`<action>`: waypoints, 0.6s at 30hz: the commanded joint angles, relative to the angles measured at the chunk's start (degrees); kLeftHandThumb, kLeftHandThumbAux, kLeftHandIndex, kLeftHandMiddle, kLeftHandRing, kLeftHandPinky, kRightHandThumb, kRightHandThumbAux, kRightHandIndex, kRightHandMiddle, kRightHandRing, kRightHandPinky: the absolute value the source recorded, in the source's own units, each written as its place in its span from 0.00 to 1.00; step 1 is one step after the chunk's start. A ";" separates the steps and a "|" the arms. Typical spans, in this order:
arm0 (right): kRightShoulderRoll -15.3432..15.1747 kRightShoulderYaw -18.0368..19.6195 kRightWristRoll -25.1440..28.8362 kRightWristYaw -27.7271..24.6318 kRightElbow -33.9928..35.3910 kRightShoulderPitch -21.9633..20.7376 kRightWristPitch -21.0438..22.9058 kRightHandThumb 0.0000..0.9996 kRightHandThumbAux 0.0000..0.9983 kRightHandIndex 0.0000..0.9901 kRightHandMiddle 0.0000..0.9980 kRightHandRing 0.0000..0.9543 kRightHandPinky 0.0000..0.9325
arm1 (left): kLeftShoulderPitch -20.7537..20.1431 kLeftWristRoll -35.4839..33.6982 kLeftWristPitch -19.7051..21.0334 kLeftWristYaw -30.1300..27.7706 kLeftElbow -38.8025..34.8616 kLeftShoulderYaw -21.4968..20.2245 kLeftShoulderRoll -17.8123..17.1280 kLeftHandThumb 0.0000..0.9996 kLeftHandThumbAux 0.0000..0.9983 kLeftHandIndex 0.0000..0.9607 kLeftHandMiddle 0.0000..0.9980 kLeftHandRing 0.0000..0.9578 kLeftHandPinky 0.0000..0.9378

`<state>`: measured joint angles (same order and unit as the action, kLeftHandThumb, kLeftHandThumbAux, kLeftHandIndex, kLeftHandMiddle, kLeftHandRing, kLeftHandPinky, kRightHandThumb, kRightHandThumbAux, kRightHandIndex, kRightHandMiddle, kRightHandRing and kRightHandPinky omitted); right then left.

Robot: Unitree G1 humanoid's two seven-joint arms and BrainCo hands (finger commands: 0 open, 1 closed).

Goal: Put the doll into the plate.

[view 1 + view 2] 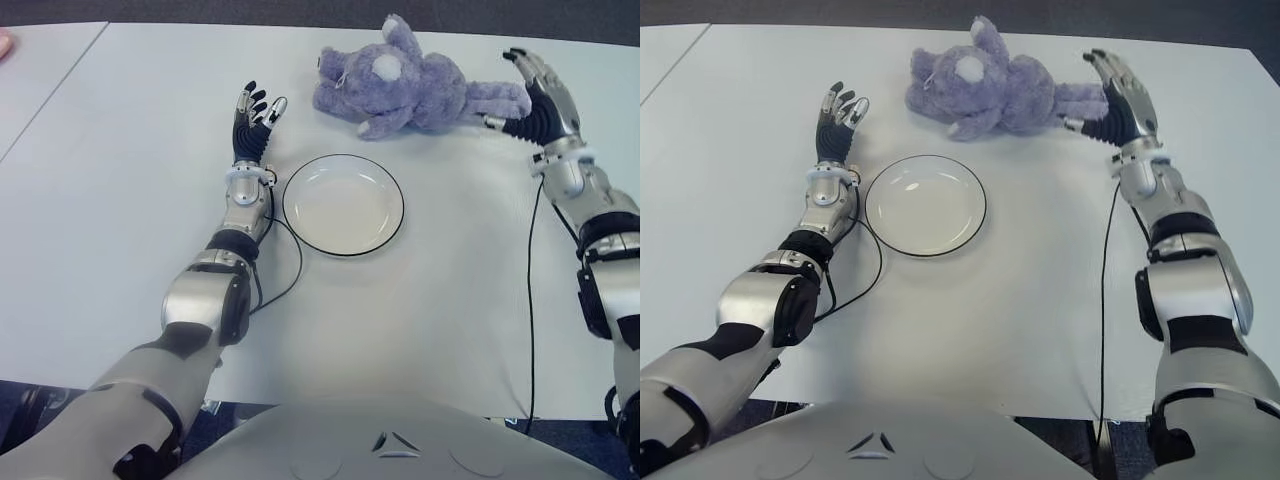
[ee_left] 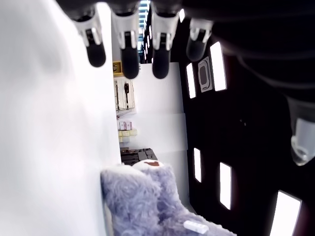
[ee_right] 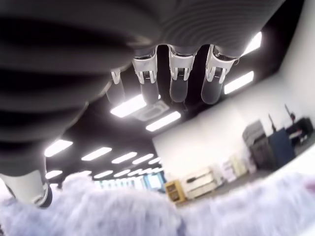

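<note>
Right hand (image 1: 520,92) at far right of the table, fingers spread wide with the palm turned toward the doll (image 1: 405,82); the thumb tip sits just at the doll's leg, but nothing is gripped. In its own wrist view the black-tipped fingers (image 3: 179,83) extend straight, with purple fuzz below them. The doll is a plush purple animal, shaggy pile, lying on its side at the far edge of the table, head toward the left with a pale round patch on it, limbs trailing right toward the open hand. It lies wholly outside the plate (image 1: 343,204), which sits nearer, a round shallow white dish with a thin dark rim line, glossy, nothing in it. Left hand (image 1: 255,117) shows just left of the plate, fingers straight and loosely apart, holding nothing; metal wrist cuff and silver forearm shell run back toward the near edge. A thin black cable (image 1: 290,270) loops along that forearm beside the plate. Table (image 1: 120,190) is flat, matte and pale.
</note>
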<state>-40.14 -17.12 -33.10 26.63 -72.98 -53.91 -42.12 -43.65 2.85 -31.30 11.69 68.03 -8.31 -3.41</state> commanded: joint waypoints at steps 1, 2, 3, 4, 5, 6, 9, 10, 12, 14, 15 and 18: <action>3.69 -2.46 -2.98 -0.60 -3.25 -4.88 7.64 0.26 0.54 0.00 0.00 0.00 0.10 | 15.62 1.33 3.90 0.97 9.31 0.39 4.59 0.00 0.47 0.10 0.16 0.16 0.12; 3.96 -2.53 -2.98 -0.84 -3.41 -5.28 8.23 0.26 0.54 0.00 0.00 0.00 0.10 | 15.58 1.34 3.97 1.03 9.32 0.40 4.64 0.00 0.47 0.10 0.16 0.16 0.12; 4.44 -2.64 -2.99 -1.28 -3.62 -5.87 9.17 0.26 0.54 0.00 0.00 0.00 0.10 | 15.53 1.32 4.13 1.13 9.33 0.37 4.72 0.00 0.47 0.10 0.16 0.16 0.12; 4.73 -2.73 -3.00 -1.53 -3.76 -6.24 9.78 0.26 0.53 0.00 0.00 0.00 0.10 | 15.49 1.30 4.24 1.18 9.35 0.35 4.77 0.00 0.47 0.10 0.16 0.16 0.12; 4.90 -2.80 -2.99 -1.66 -3.85 -6.44 10.13 0.26 0.53 0.00 0.00 0.00 0.10 | 15.47 1.28 4.31 1.21 9.35 0.33 4.80 0.00 0.47 0.11 0.16 0.16 0.12; 5.28 -2.93 -3.03 -1.93 -3.99 -6.79 10.84 0.26 0.52 0.00 0.00 0.00 0.10 | 15.40 1.20 4.52 1.20 9.38 0.24 4.84 0.00 0.47 0.11 0.17 0.16 0.12; 6.85 -3.86 -3.63 -2.06 -4.48 -7.52 13.37 0.25 0.51 0.00 0.00 0.00 0.10 | 15.31 1.30 4.57 1.33 9.44 0.28 4.89 0.00 0.47 0.11 0.17 0.16 0.12; 7.40 -4.19 -3.85 -2.12 -4.61 -7.65 14.16 0.25 0.51 0.00 0.00 0.00 0.10 | 15.35 1.40 4.44 1.41 9.44 0.35 4.89 0.00 0.47 0.12 0.17 0.16 0.12; 8.19 -4.64 -4.06 -2.34 -4.79 -7.77 15.17 0.24 0.51 0.00 0.00 0.00 0.10 | 15.42 1.51 4.26 1.51 9.43 0.44 4.88 0.00 0.47 0.12 0.17 0.16 0.12; 9.35 -5.14 -4.34 -2.66 -5.02 -7.72 16.38 0.25 0.52 0.00 0.00 0.00 0.10 | 15.51 1.62 4.09 1.67 9.42 0.54 4.89 0.00 0.47 0.12 0.17 0.17 0.12; 10.01 -5.43 -4.53 -2.85 -5.12 -7.72 16.94 0.25 0.53 0.00 0.00 0.00 0.09 | 15.54 1.65 4.02 1.75 9.41 0.56 4.90 0.00 0.47 0.12 0.17 0.17 0.12; 11.09 -6.00 -4.97 -3.28 -5.26 -7.82 17.83 0.26 0.53 0.00 0.00 0.00 0.07 | 15.59 1.62 3.90 1.88 9.41 0.53 4.96 0.00 0.47 0.13 0.18 0.17 0.12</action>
<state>-32.89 -21.01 -35.81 25.67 -76.15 -61.29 -28.58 -43.94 2.85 -31.35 11.82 68.03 -8.26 -2.60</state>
